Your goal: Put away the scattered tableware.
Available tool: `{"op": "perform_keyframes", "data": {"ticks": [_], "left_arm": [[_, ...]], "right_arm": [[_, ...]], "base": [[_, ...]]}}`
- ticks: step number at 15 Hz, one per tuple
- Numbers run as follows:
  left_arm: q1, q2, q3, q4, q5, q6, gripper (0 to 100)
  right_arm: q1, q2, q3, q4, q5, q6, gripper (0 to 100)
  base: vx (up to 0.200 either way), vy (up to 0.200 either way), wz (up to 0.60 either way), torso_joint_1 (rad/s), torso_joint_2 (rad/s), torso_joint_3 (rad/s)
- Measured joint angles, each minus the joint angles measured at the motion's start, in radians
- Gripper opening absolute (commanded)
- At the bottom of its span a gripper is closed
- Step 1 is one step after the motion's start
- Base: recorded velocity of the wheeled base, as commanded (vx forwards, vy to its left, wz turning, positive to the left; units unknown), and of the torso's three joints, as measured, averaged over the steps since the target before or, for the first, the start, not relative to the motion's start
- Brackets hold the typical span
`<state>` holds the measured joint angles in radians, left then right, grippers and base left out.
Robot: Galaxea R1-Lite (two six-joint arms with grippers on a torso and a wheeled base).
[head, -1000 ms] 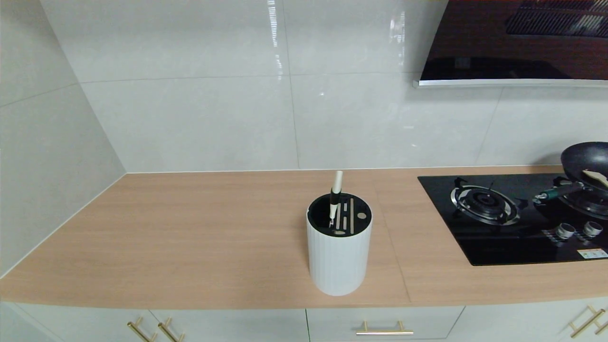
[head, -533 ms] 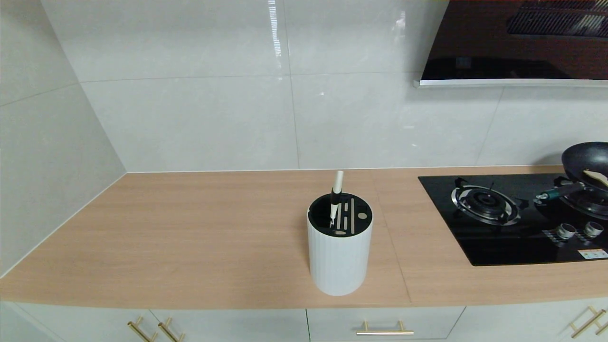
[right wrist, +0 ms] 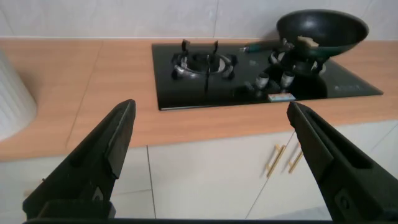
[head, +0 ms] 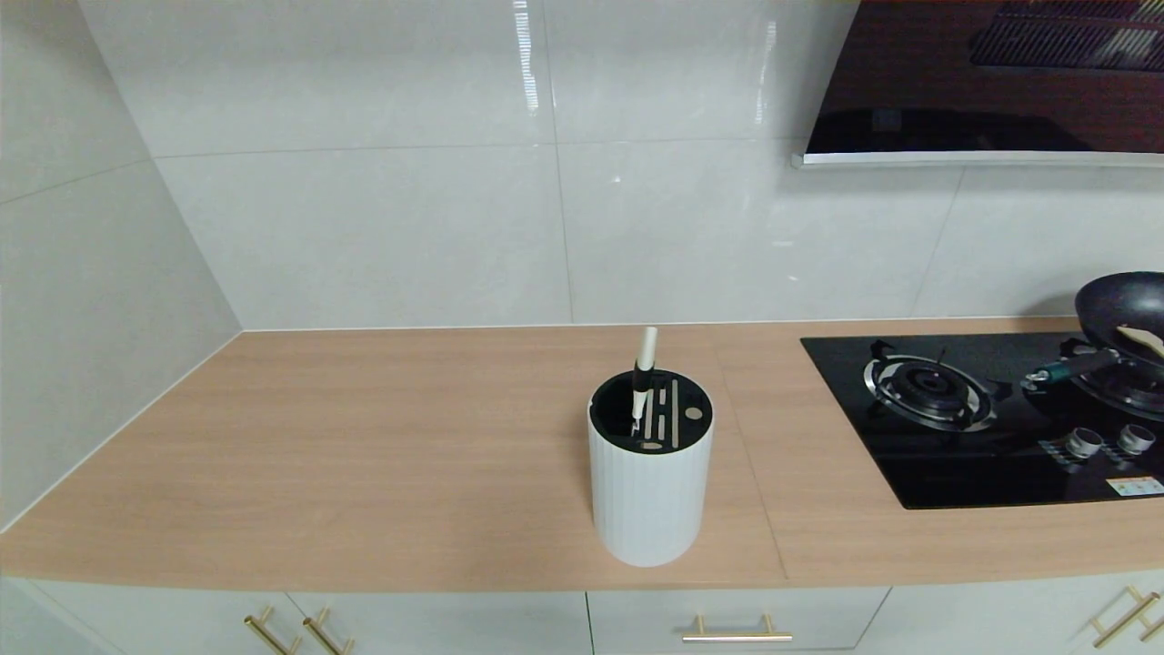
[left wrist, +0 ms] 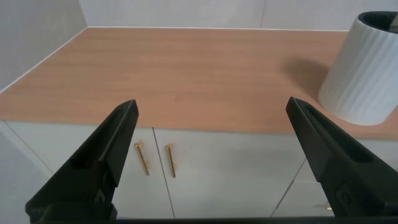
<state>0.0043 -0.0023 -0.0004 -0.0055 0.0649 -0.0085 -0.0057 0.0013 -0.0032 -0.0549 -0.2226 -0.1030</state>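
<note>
A white ribbed utensil holder (head: 649,487) with a black slotted top stands near the front edge of the wooden counter (head: 364,437). A utensil with a cream and black handle (head: 642,375) sticks upright out of it. In the left wrist view my left gripper (left wrist: 211,165) is open in front of the counter edge, above the cabinet doors, with the holder (left wrist: 364,68) off to one side. My right gripper (right wrist: 208,165) is open too, low in front of the counter, facing the stove (right wrist: 249,71), with nothing between its fingers.
A black gas hob (head: 991,414) sits at the counter's right, with a dark pan (head: 1123,314) on its far burner. A range hood (head: 991,82) hangs above. White cabinets with brass handles (head: 735,632) run below the counter. Tiled walls close the back and left.
</note>
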Motion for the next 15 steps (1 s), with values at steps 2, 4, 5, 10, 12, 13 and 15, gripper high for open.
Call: {"op": "perform_keyframes", "data": {"ticks": [2, 4, 5, 10, 12, 13, 15], "left_arm": [[0.000, 0.000, 0.000, 0.000, 0.000, 0.000, 100], [-0.001, 0.000, 0.000, 0.000, 0.001, 0.000, 100], [0.000, 0.000, 0.000, 0.000, 0.000, 0.000, 100], [0.000, 0.000, 0.000, 0.000, 0.000, 0.000, 100], [0.000, 0.000, 0.000, 0.000, 0.000, 0.000, 100], [0.000, 0.000, 0.000, 0.000, 0.000, 0.000, 100], [-0.001, 0.001, 0.000, 0.000, 0.000, 0.000, 100]], "right_arm": [[0.000, 0.000, 0.001, 0.000, 0.041, -0.006, 100], [0.001, 0.000, 0.001, -0.002, 0.110, -0.012, 100], [0.003, 0.000, 0.002, -0.003, 0.125, -0.014, 100], [0.005, 0.000, -0.001, 0.021, 0.296, 0.006, 100], [0.003, 0.001, -0.001, 0.024, 0.130, 0.067, 100], [0.003, 0.001, -0.002, 0.037, 0.131, 0.076, 100], [0.004, 0.001, -0.005, 0.050, 0.174, 0.063, 100]], "base": [[0.000, 0.000, 0.00, 0.000, 0.00, 0.000], [0.000, 0.000, 0.00, 0.000, 0.00, 0.000], [0.000, 0.000, 0.00, 0.000, 0.00, 0.000], [0.000, 0.000, 0.00, 0.000, 0.00, 0.000], [0.000, 0.000, 0.00, 0.000, 0.00, 0.000], [0.000, 0.000, 0.00, 0.000, 0.00, 0.000], [0.000, 0.000, 0.00, 0.000, 0.00, 0.000]]}}
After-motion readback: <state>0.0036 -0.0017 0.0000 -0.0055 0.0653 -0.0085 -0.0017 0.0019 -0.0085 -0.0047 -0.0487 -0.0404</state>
